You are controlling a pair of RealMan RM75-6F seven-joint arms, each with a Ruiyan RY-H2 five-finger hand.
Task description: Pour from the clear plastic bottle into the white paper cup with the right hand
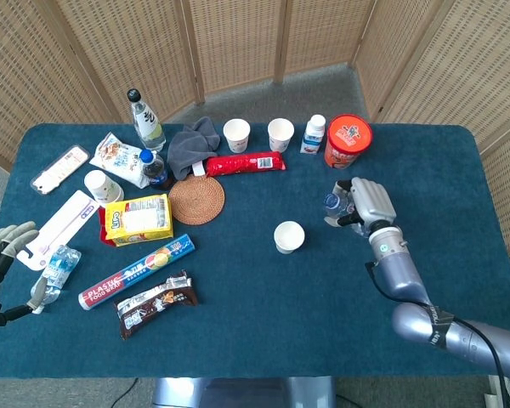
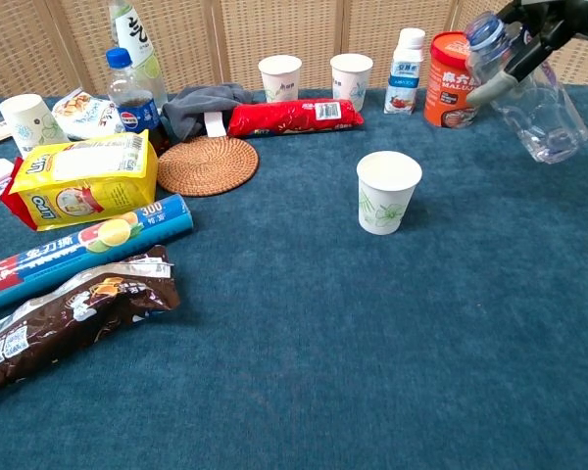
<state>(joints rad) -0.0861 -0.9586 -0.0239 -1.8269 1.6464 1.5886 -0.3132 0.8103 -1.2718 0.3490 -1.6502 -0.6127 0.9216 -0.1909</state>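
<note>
Your right hand's fingers (image 2: 510, 73) wrap the clear plastic bottle (image 2: 529, 93) just below its neck, so your right hand (image 1: 367, 202) holds the bottle in the air, tilted, with the blue cap end up and toward the white paper cup (image 1: 288, 236) and the base slanting down and away (the chest view shows this best). The bottle's mouth is well to the right of the cup, not over it. The cup stands upright on the blue table (image 1: 263, 323), apart from the hand. From the hand, your right forearm (image 1: 399, 272) runs back toward the near right table edge. Your left hand (image 1: 4, 246) hangs in the air by the left table edge with fingers spread and holding nothing, just beside a crumpled clear bottle (image 1: 55, 270) lying on the cloth.
</note>
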